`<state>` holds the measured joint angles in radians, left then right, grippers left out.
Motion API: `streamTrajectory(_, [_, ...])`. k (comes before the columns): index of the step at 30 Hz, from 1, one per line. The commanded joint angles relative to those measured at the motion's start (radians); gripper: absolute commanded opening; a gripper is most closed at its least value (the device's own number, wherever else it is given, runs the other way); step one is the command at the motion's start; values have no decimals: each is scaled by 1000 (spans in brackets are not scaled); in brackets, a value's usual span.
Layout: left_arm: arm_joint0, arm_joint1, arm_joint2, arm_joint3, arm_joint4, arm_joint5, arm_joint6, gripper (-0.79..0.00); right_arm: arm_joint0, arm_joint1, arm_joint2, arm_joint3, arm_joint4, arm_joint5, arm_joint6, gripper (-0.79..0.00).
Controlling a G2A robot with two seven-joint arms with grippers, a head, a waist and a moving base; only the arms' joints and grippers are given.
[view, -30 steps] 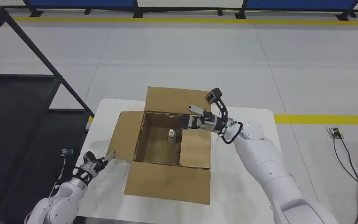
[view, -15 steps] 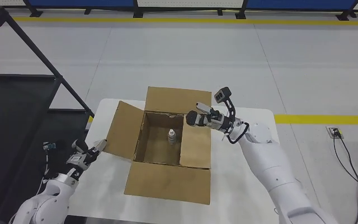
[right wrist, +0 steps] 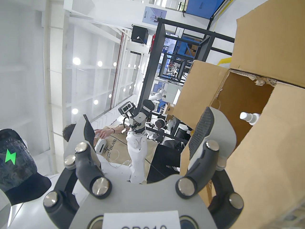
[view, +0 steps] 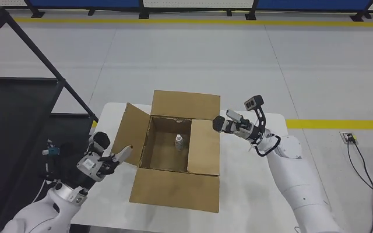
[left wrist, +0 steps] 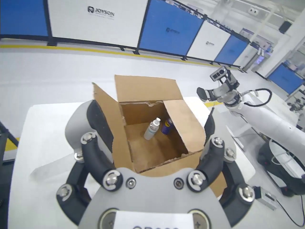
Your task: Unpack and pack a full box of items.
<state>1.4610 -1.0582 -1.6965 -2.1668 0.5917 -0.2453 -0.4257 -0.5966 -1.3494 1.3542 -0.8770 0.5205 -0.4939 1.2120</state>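
Centrally on the white table (view: 250, 180) sits the open cardboard box (view: 175, 154), seen from above. Its far flap stands up toward the top of the frame and its near flap lies spread toward the bottom. The flap on the picture's left is raised at a slant, and the one on the right is folded inward over part of the opening. A small white bottle (view: 179, 141) stands on the box floor about midway between the far and near walls. The left wrist view shows a blue spray can (left wrist: 166, 126) just beside the bottle, tucked under the edge of the inward-folded flap. At lower left of the top view the left gripper (view: 115, 148) hangs just outside the slanted flap, fingers spread apart and holding nothing. At centre right the right gripper (view: 226, 119) hovers above the table just beside the box's right side, its fingers likewise parted and empty.
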Motion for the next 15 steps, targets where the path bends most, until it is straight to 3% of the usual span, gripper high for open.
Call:
streamTrajectory(1, [-77,-1,95,38,-24,14,-83,0,-44,16,47,-40,3,-20,1,0])
streamTrajectory(8, [-378,-27,380,289,-68,94,-212,0,-199,62,183,-148,3,-38,-10,0])
streamTrajectory(15, [-608,-74,608,565,-205,119,-351,0,-276,92,277,-143,39,-5,-36,0])
